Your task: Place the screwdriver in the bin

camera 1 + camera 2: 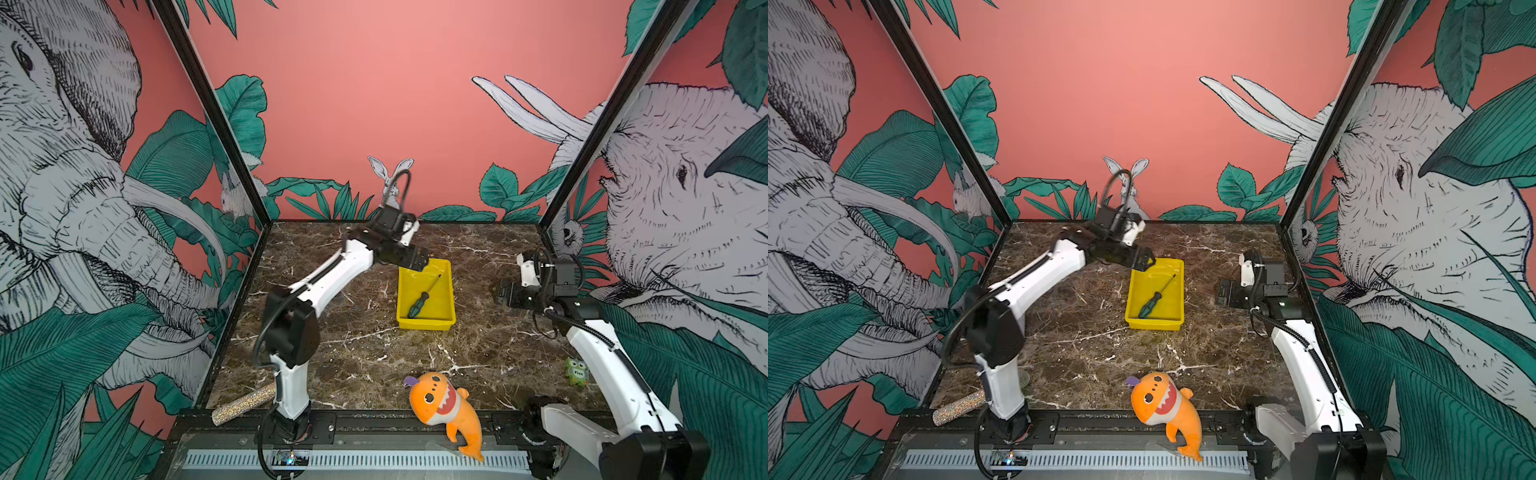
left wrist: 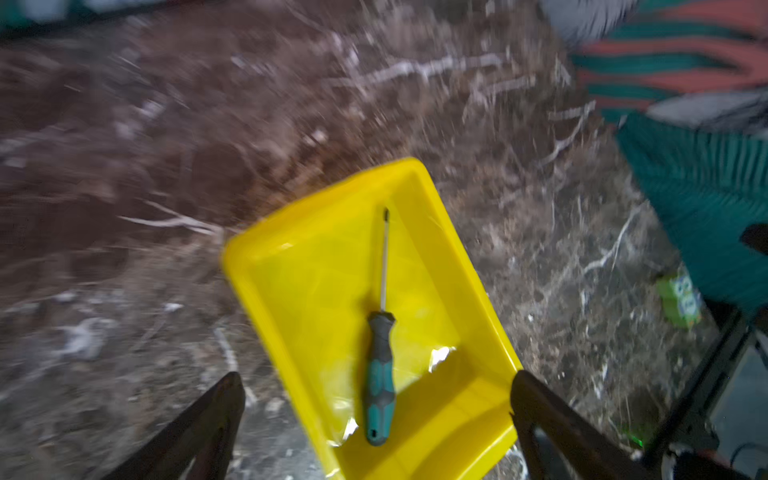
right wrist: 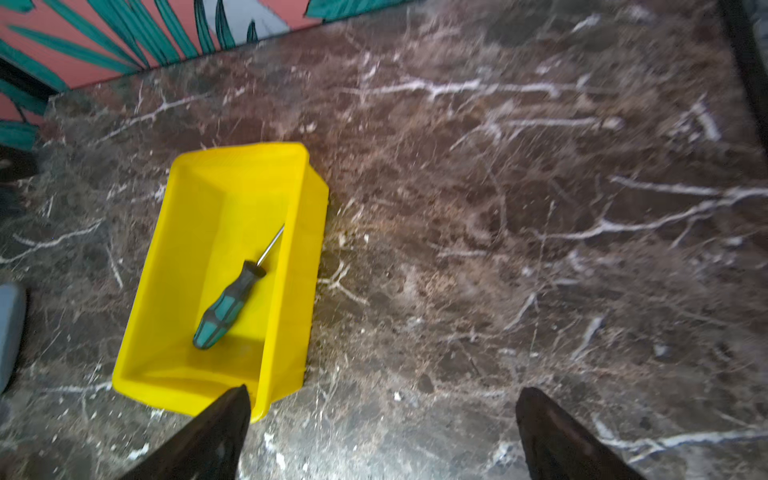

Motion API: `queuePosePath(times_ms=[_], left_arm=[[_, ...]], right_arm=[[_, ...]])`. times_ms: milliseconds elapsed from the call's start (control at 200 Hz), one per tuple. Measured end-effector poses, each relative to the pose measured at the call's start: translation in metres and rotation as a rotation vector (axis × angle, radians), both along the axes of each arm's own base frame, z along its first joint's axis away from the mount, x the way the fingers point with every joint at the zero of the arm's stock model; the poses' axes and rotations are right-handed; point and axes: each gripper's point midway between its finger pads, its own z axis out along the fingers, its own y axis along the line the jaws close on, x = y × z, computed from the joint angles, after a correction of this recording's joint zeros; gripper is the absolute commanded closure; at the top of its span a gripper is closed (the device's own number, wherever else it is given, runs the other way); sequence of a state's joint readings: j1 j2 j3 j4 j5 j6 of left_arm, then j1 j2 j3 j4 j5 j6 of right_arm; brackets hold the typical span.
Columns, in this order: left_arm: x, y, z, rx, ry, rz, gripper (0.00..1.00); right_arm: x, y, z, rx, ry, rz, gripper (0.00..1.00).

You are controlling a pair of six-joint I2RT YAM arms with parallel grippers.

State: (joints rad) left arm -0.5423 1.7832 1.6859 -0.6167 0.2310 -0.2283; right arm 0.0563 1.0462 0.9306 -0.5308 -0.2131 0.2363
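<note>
The screwdriver (image 1: 422, 300) (image 1: 1152, 302), with its green-and-black handle, lies loose and slantwise on the floor of the yellow bin (image 1: 428, 324) (image 1: 1154, 324) mid-table. My left gripper (image 1: 419, 259) (image 1: 1144, 259) hovers over the bin's far left corner. In the blurred left wrist view its jaws stand wide apart above the screwdriver (image 2: 380, 365) and the bin (image 2: 316, 291), so the left gripper (image 2: 376, 374) is open and holds nothing. My right gripper (image 1: 496, 293) (image 1: 1221, 293) (image 3: 384, 387) hangs open and empty to the right of the bin (image 3: 195, 249), with the screwdriver (image 3: 228, 305) in sight.
An orange shark plush (image 1: 444, 409) lies over the table's front edge. A glittery cylinder (image 1: 243, 405) rests at the front left, behind the left arm's base. A small green toy (image 1: 577, 371) sits near the right wall. Printed walls close in three sides.
</note>
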Motion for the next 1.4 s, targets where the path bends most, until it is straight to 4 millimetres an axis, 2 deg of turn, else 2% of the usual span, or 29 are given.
queuePosePath(times_ms=[80, 135, 215, 285, 325, 390, 520, 606, 681, 836, 951, 1141, 1226, 1401], left_arm=[[0.012, 0.064, 0.029, -0.021, -0.108, 0.13, 0.0], [0.009, 0.098, 0.04, 0.004, -0.183, 0.203, 0.01], [-0.005, 0.132, 0.048, 0.081, -0.321, 0.284, 0.01], [-0.018, 0.159, 0.044, 0.158, -0.433, 0.361, 0.01], [-0.026, 0.172, 0.036, 0.196, -0.486, 0.395, 0.01], [-0.036, 0.196, 0.016, 0.268, -0.566, 0.453, 0.01], [-0.045, 0.246, -0.044, 0.398, -0.549, 0.559, 0.01], [-0.046, 0.268, -0.067, 0.466, -0.537, 0.603, 0.01], [-0.043, 0.277, -0.076, 0.494, -0.554, 0.624, 0.01], [-0.034, 0.284, -0.1, 0.508, -0.577, 0.634, 0.0], [-0.029, 0.288, -0.12, 0.5, -0.564, 0.632, 0.0], [-0.021, 0.288, -0.137, 0.465, -0.572, 0.622, 0.0], [-0.017, 0.287, -0.141, 0.446, -0.58, 0.619, 0.0], [-0.012, 0.293, -0.151, 0.408, -0.574, 0.632, 0.0]], right_arm=[[0.007, -0.009, 0.01, -0.031, -0.052, -0.04, 0.01], [0.011, -0.014, 0.016, -0.051, -0.087, -0.065, 0.01], [0.019, -0.022, 0.024, -0.08, -0.133, -0.102, 0.01], [0.026, -0.03, 0.026, -0.101, -0.183, -0.145, 0.01], [0.03, -0.032, 0.022, -0.11, -0.219, -0.157, 0.01], [0.035, -0.033, 0.005, -0.139, -0.268, -0.143, 0.01], [0.034, -0.039, -0.051, -0.189, -0.268, -0.147, 0.01], [0.034, -0.041, -0.079, -0.219, -0.25, -0.137, 0.01], [0.038, -0.042, -0.088, -0.242, -0.261, -0.127, 0.01], [0.049, -0.046, -0.089, -0.276, -0.336, -0.143, 0.01], [0.056, -0.049, -0.081, -0.298, -0.385, -0.151, 0.01], [0.058, -0.053, -0.071, -0.328, -0.441, -0.168, 0.01], [0.053, -0.055, -0.082, -0.34, -0.439, -0.173, 0.01], [0.052, -0.055, -0.119, -0.361, -0.39, -0.152, 0.01]])
